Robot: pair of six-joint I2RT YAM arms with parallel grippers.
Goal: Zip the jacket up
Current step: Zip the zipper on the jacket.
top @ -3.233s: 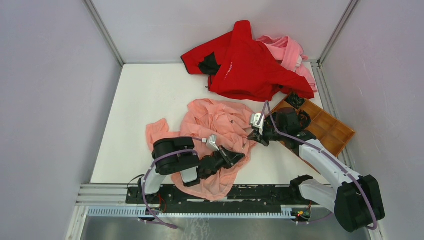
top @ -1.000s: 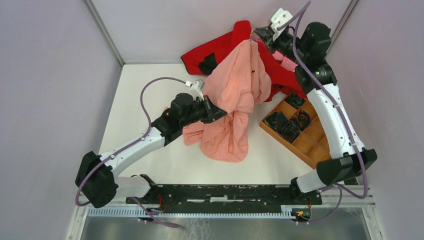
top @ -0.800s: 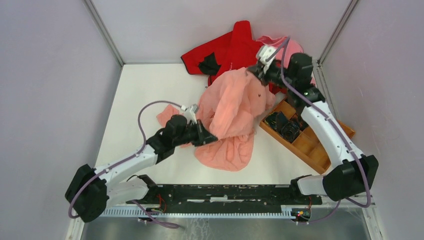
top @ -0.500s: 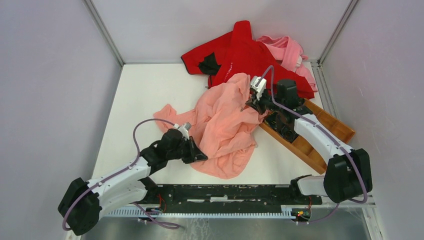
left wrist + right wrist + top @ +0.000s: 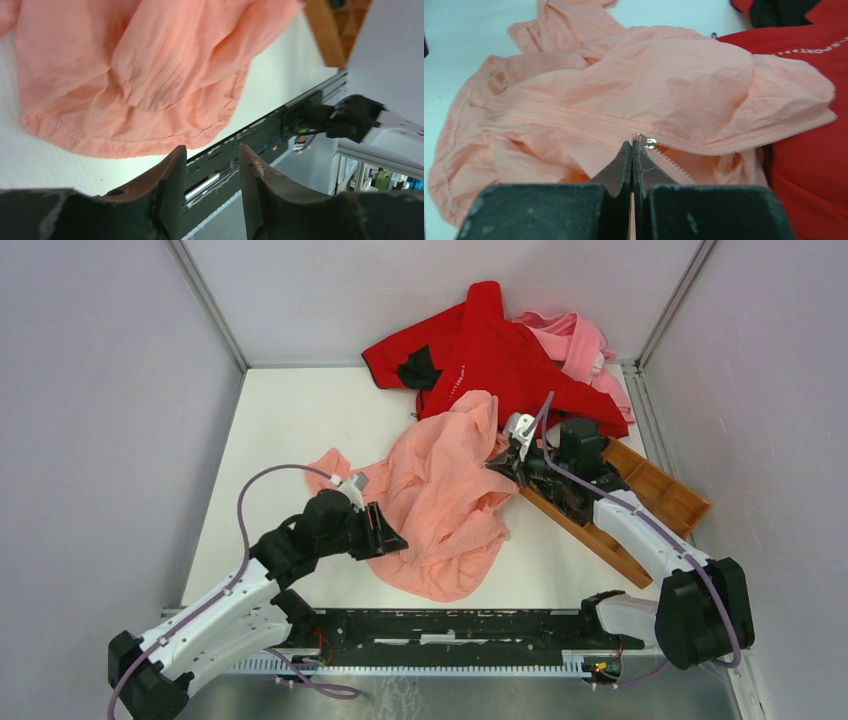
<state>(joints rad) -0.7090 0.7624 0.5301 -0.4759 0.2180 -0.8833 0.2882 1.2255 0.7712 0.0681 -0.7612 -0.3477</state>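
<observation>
Sprawling on the counter (image 5: 290, 430), one jacket (image 5: 440, 490) touches one red garment (image 5: 500, 360), with room open leftward. Right gripper (image 5: 632, 144) jaws pinch its zipper pull; left gripper (image 5: 211, 152) jaws stand spread.

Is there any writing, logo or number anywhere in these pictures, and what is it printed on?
"SPORT…": white lettering on the red garment, seen upside down in the right wrist view; the remaining letters are blurred and cut off, so this reading is uncertain.
Same lettering in the top view: too small to read.
Jacket and wooden tray: no text visible.
</observation>
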